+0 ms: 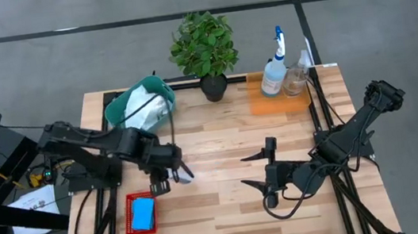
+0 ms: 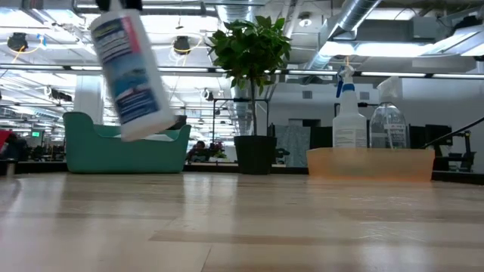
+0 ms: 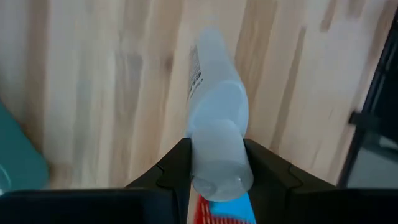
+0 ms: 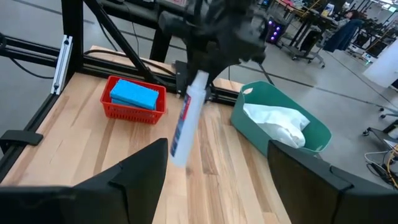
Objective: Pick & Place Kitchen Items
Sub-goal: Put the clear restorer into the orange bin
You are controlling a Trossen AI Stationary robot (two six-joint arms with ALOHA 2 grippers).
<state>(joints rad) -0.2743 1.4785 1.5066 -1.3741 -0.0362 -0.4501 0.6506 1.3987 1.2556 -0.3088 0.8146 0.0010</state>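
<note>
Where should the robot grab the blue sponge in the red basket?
Come straight down from above and pinch the blue sponge across its narrower sides. It lies flat in the red basket, whose walls block the sides, so only the top is open.

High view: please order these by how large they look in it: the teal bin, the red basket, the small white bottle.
1. teal bin, the largest in area.
2. red basket, clearly smaller.
3. small white bottle, the smallest; the left hand hides part of it, so its real outline is unsure.
</note>
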